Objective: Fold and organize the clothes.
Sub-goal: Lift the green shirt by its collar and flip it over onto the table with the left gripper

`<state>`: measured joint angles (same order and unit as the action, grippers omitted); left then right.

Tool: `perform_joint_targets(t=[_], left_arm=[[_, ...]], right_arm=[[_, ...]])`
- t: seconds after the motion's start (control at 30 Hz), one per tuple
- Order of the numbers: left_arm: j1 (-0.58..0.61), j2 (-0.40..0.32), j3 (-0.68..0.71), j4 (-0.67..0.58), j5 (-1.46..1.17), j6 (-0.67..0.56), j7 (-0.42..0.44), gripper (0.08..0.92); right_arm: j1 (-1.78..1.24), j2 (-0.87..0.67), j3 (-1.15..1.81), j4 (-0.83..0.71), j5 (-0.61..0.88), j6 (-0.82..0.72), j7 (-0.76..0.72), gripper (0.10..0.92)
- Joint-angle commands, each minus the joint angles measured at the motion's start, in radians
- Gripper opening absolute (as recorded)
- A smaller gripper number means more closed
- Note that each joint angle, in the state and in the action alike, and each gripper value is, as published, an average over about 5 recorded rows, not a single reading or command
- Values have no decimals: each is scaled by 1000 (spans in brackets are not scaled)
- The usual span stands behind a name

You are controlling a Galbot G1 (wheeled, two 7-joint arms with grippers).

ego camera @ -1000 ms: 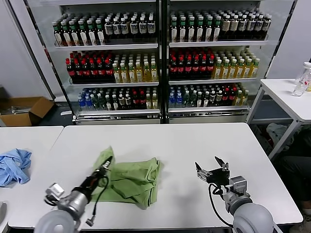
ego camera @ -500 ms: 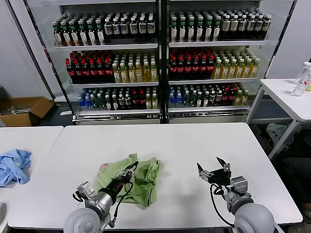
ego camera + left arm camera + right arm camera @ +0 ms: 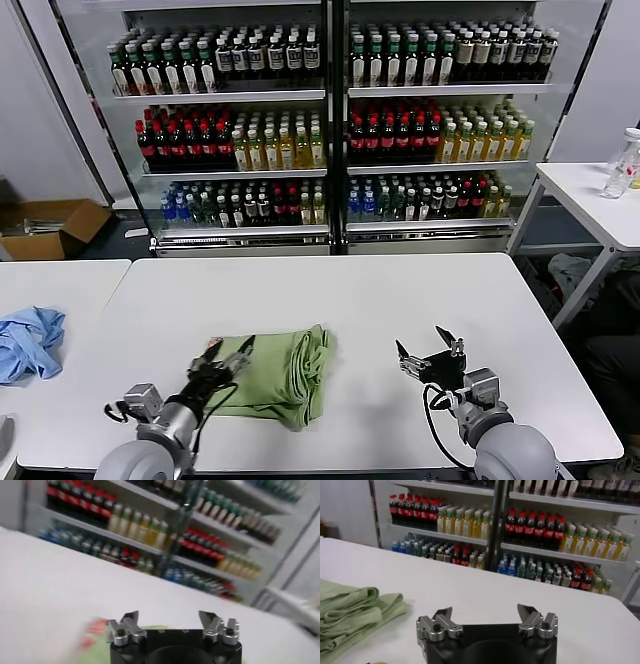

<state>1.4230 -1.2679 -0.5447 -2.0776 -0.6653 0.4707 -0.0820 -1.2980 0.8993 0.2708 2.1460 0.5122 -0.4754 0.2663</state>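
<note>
The light green shirt lies folded in a compact stack on the white table, left of centre. A bit of its red-and-white print shows at the left edge. My left gripper is open and empty, low over the shirt's left edge. In the left wrist view my left gripper has its jaws wide apart, with a blurred strip of the shirt beneath. My right gripper is open and empty, above the table to the right of the shirt. The right wrist view shows my right gripper and the shirt.
A light blue garment lies on the neighbouring table at far left. Fridges full of bottles stand behind the table. Another white table with bottles is at the back right. A cardboard box sits on the floor at left.
My left gripper carried the shirt's raised left part over to the right, let it go and drew back left. The shirt now lies flat and narrower. The right gripper shifted slightly left.
</note>
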Motion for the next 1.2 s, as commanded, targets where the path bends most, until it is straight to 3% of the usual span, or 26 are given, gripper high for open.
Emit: perform_joint_targets(t=[0.03, 0.57, 1.2], left_arm=[[32, 28, -62, 157, 225, 7, -24, 792], [-26, 3, -66, 187, -201, 104, 17, 810], [-22, -33, -254, 145, -652, 90, 67, 298]], right_arm=[[-11, -4, -1, 12, -13, -2, 0, 823], [-89, -3, 48, 55, -28, 0, -5, 823], [-181, -1, 104, 95, -42, 7, -4, 823]])
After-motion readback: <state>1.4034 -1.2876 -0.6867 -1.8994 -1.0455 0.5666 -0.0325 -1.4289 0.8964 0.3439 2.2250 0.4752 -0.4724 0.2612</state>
